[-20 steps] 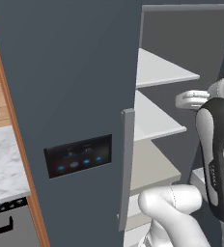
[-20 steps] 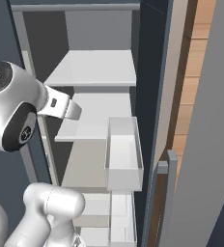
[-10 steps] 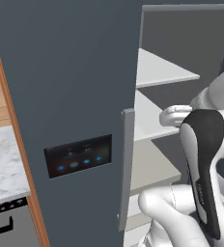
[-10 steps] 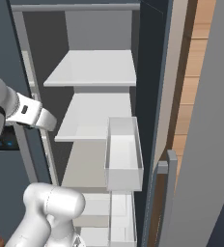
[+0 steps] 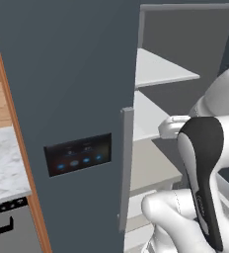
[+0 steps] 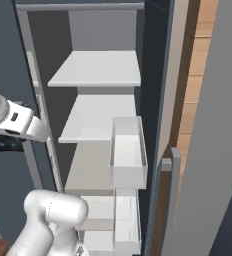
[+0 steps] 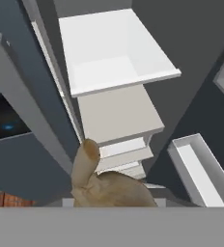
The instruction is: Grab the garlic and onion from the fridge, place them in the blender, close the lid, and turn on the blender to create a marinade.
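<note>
A beige garlic [image 7: 103, 185] bulb with an upright stem sits right at the bottom of the hand view, where my fingertips are. My gripper [image 7: 111, 198] is shut on it, and the bulb hides the tips. The garlic hangs in front of the open fridge [image 5: 77, 74], beside the grey handle [image 5: 126, 168] of its door. White shelves [image 6: 95, 70] inside the fridge stand bare. The onion, the blender and the lid are out of view.
The slate-grey door carries a black panel with blue lights [image 5: 77, 154]. White door bins [image 6: 128, 157] hang on the open right door. A marble counter [image 5: 3, 168] and wooden cabinet edge [image 5: 18, 123] lie left of the fridge.
The arm has swung back and to the left, out from the shelves toward the fridge's left door. The whole scene has shifted slightly in view.
</note>
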